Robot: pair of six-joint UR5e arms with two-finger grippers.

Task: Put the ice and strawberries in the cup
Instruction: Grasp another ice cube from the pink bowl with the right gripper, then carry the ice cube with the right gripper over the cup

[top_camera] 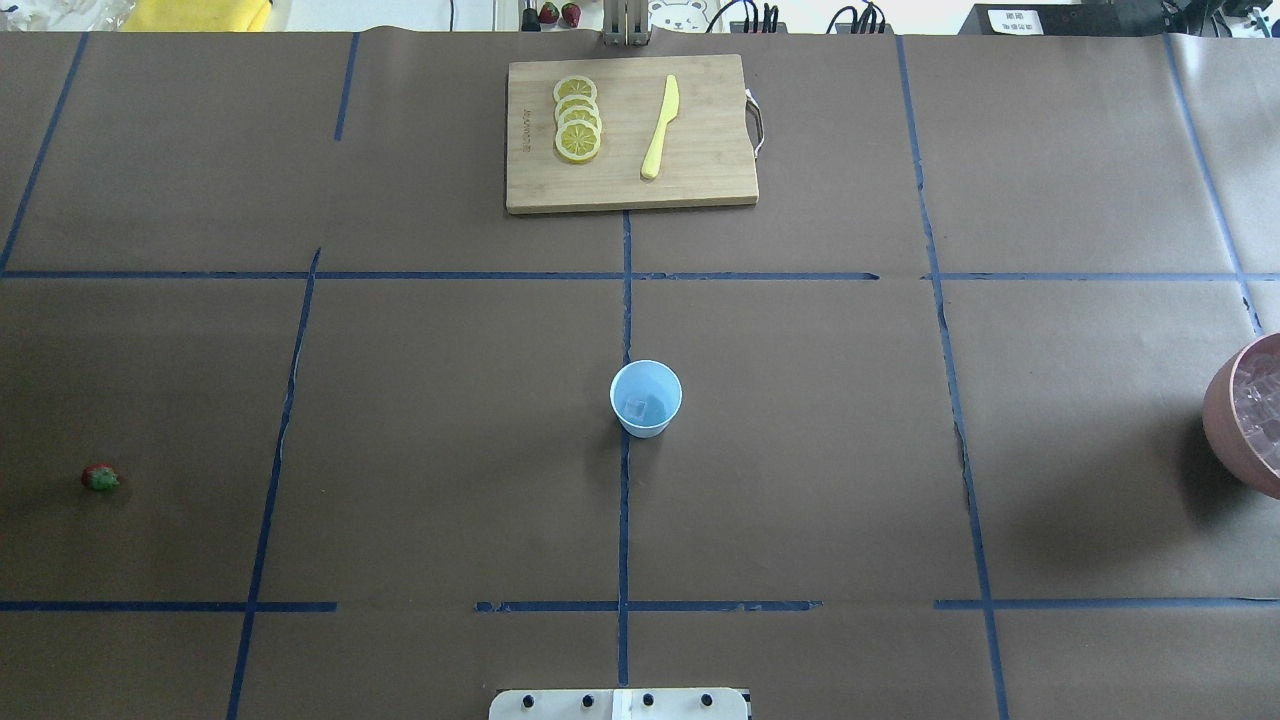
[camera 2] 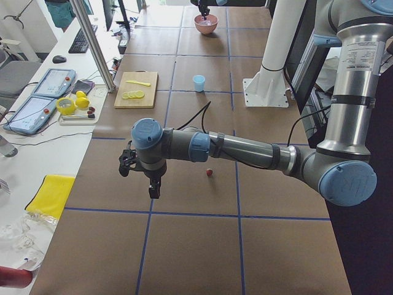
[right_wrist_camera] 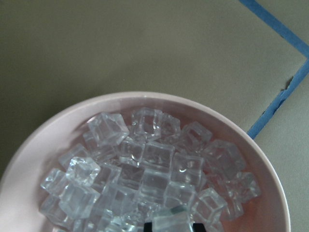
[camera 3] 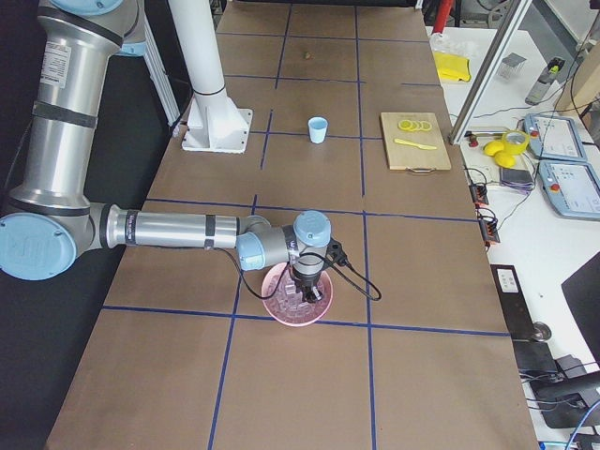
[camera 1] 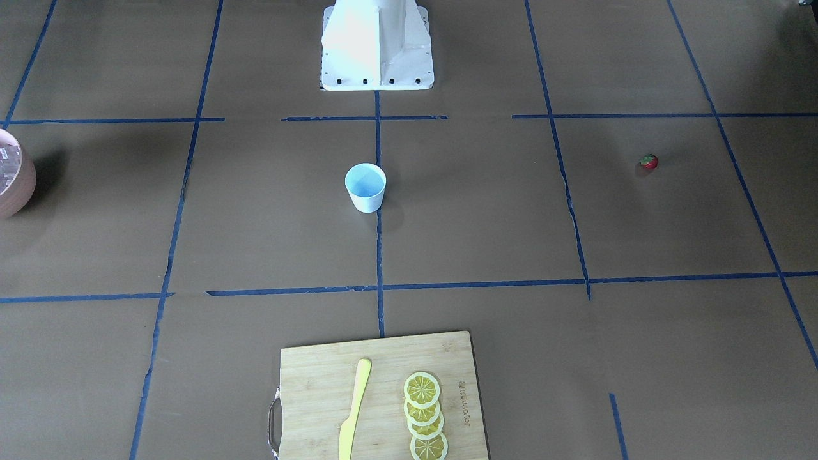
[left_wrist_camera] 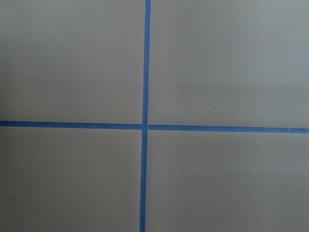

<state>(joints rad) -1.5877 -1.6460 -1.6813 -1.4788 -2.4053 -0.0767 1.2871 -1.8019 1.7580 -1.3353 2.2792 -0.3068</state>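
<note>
The cup [top_camera: 646,398] stands upright at the table's middle with one ice cube [top_camera: 636,407] inside. A lone red strawberry [top_camera: 100,478] lies on the table far out on my left side. In the exterior left view my left gripper [camera 2: 153,192] hangs above the table, a short way from the strawberry [camera 2: 210,173]; I cannot tell whether it is open or shut. The pink bowl [right_wrist_camera: 58,125] is heaped with ice [right_wrist_camera: 145,164]. My right gripper [right_wrist_camera: 170,226] is down in the bowl [camera 3: 272,305], its fingertips tight against one cube.
A wooden cutting board [top_camera: 700,180] at the far edge carries lemon slices [top_camera: 577,118] and a yellow knife [top_camera: 660,127]. The robot's white base [camera 1: 377,45] stands behind the cup. Blue tape lines grid the brown table. The left wrist view shows only table and tape.
</note>
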